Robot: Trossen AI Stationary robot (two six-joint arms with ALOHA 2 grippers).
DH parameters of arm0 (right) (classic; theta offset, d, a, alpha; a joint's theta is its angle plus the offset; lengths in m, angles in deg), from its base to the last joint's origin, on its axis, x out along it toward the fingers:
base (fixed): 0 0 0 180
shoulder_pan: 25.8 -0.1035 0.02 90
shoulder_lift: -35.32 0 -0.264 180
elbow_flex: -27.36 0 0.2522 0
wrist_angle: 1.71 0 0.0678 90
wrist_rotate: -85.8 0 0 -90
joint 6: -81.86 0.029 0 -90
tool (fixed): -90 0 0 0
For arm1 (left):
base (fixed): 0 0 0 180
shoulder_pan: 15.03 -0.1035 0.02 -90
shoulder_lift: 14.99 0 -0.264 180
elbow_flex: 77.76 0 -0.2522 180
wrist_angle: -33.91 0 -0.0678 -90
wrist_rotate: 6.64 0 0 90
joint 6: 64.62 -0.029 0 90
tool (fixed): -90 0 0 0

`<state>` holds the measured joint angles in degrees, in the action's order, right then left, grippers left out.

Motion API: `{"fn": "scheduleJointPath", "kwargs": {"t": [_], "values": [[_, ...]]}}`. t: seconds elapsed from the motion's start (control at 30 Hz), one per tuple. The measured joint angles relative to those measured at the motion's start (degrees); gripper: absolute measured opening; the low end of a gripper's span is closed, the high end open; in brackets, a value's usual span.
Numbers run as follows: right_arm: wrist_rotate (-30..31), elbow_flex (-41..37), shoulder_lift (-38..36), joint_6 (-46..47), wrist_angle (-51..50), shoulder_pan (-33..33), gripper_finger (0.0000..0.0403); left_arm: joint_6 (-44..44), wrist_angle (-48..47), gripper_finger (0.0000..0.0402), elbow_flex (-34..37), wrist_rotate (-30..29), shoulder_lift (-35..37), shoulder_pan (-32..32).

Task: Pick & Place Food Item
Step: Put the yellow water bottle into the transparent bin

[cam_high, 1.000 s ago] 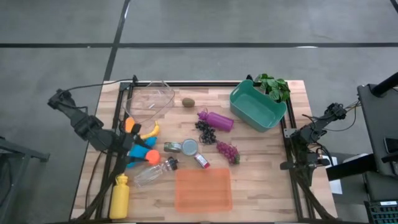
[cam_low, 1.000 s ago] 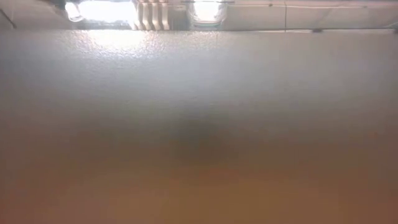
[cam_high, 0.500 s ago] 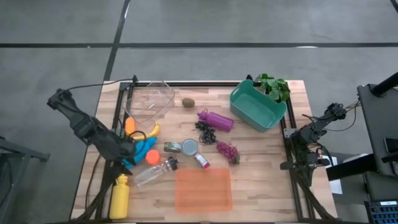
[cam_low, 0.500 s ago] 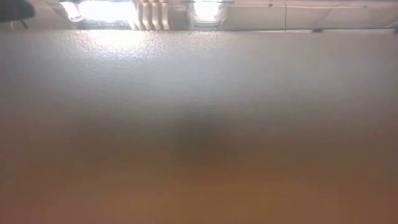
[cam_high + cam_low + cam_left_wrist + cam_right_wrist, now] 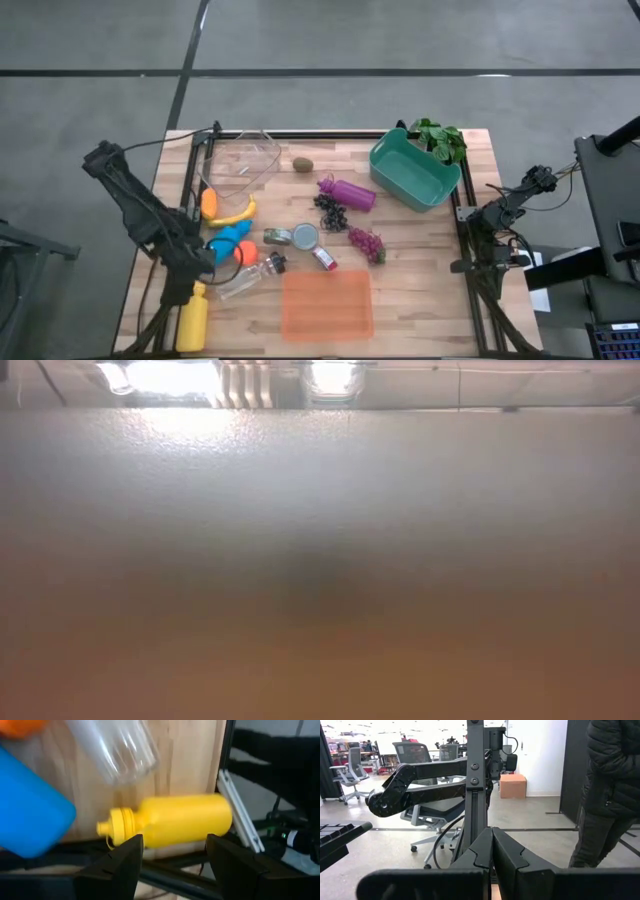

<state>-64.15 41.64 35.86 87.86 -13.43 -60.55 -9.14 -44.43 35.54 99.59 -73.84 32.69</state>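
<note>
Here the left pincer, half-open and empty, hovers over the yellow bottle by the table's left edge.

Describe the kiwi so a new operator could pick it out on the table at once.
Start at the teal bin in the table's far right area, then look left along the far edge towards the clear plastic container. The kiwi lies alone on bare wood between them. It is small, oval and dull brown, while the nearby purple bottle and dark grapes are brighter or clustered.
</note>
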Motion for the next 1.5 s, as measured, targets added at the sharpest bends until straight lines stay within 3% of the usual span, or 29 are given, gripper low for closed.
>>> {"fn": "scheduleJointPath", "kwargs": {"t": [0.2, 0.5, 0.83, 1.1, 1.5], "values": [[0.0, 0.0, 0.0, 0.0, 0.0, 0.0, 0.0008, 2.9, 1.1, 0.0225, 2.9, -0.1, -1.3, 4.9], [0.0, 0.0, 0.0, 0.0, 0.0, 0.0, 0.0008, 0.6, 6.5, 0.0225, 9.2, -0.3, -1.4, 5.9], [0.0, 0.0, 0.0, 0.0, 0.0, 0.0, 0.0008, -1.9, 6.1, 0.0225, 9.5, -0.4, -1.3, 5.9], [0.0, 0.0, 0.0, 0.0, 0.0, 0.0, 0.0008, -3.2, 6.1, 0.0225, 9.5, -3.8, -1.3, 5.9], [0.0, 0.0, 0.0, 0.0, 0.0, 0.0, 0.0008, -3.0, 9.1, 0.0225, 10.4, -1.2, -1.3, 6.6]]}}
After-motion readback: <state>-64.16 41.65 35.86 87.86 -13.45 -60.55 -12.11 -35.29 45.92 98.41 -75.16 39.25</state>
